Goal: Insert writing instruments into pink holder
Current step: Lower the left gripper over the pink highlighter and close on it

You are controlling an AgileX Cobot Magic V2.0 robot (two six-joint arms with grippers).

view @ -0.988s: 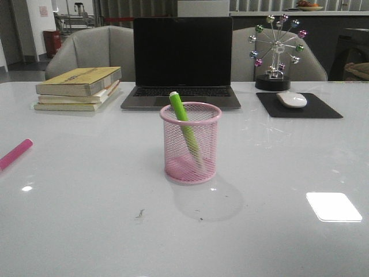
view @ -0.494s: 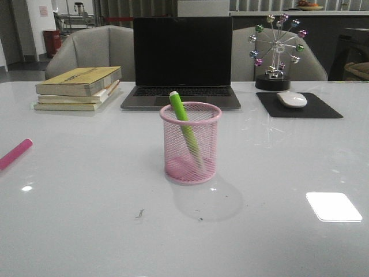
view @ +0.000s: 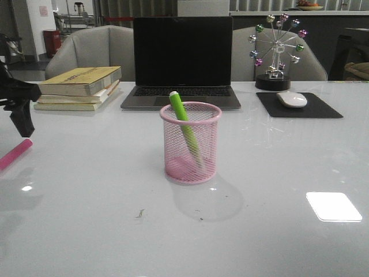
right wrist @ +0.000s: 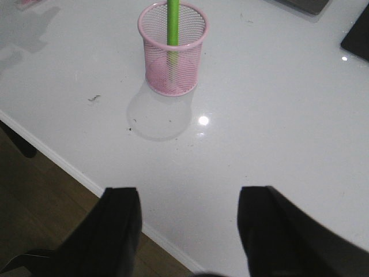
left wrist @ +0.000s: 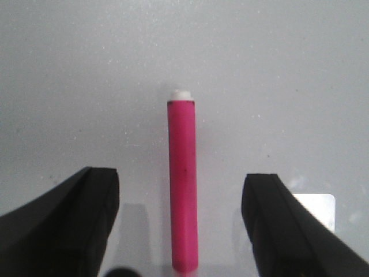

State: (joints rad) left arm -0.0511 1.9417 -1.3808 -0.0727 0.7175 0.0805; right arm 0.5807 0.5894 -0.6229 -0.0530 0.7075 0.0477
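The pink mesh holder (view: 191, 142) stands mid-table with the lime green marker (view: 182, 124) leaning inside it, whitish end up; both also show in the right wrist view, holder (right wrist: 172, 49) and green marker (right wrist: 172, 23). The magenta marker (view: 15, 153) lies flat on the table at the far left. My left gripper (view: 22, 118) hangs just above it, open; in the left wrist view the magenta marker (left wrist: 183, 184) lies between the spread fingers of my left gripper (left wrist: 183, 199), touching neither. My right gripper (right wrist: 189, 222) is open and empty over the table's near edge.
A stack of books (view: 79, 88), an open laptop (view: 182, 60), a mouse (view: 292, 99) on a black pad (view: 298, 105) and a ferris-wheel ornament (view: 275, 52) line the back of the table. The table's near edge (right wrist: 69, 167) runs below my right gripper.
My left gripper has come into the front view at the far left, above the magenta marker. Holder and green marker have not moved.
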